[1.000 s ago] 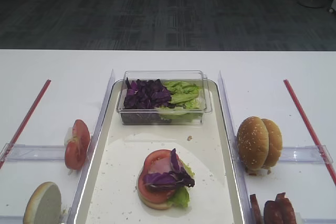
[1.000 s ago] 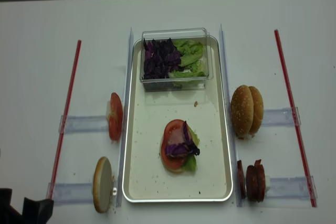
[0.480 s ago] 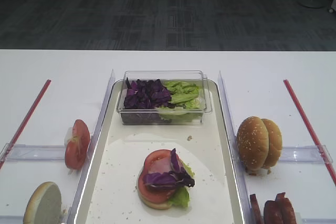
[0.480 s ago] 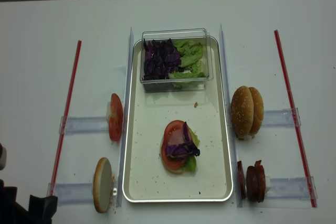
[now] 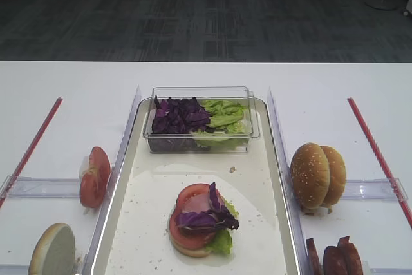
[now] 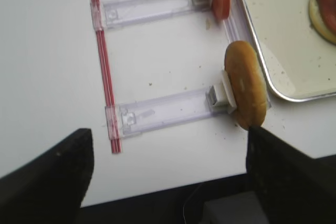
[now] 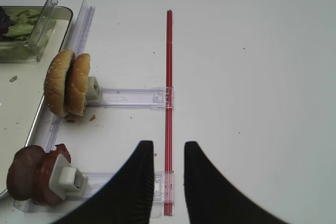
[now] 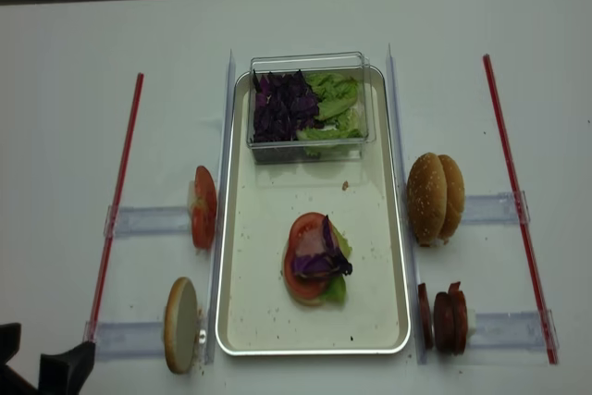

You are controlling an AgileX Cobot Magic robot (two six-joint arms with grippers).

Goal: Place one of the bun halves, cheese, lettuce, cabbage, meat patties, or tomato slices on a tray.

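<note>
already a half-built burger sits on the tray (image 8: 236, 321), a long shallow metal-rimmed pan running down the middle of a white table (image 8: 55, 90). the stack (image 8: 316, 270) lies toward the near end of the tray: a pale bun base at the bottom, then lettuce peeking out at the right, a tomato slice, a pink slice of meat, and a clump of purple cabbage (image 8: 324, 261) on top. at the far end of the tray stands a clear plastic box (image 8: 310, 141) holding more purple cabbage on its left and green lettuce on its right.

what is left waits outside the tray in clear holders. on the left, tomato slices (image 8: 203, 206) stand on edge just beside the rim, and nearer, a single bun half (image 8: 181, 325) stands upright with its pale cut face showing. on the right, two sesame bun halves (image 8: 437, 197) stand together, and nearer, dark meat patties (image 8: 444, 319).

so several layers look done, and no top bun caps the stack yet; judging by this, another piece could still be added.

neither arm is over the tray. the left gripper (image 6: 168, 182) hangs at the near left corner, jaws spread wide and empty, close to the single bun half. the right gripper (image 7: 169, 182) hovers over a red strip (image 7: 169, 77) on the right side, fingers slightly parted, holding nothing.
</note>
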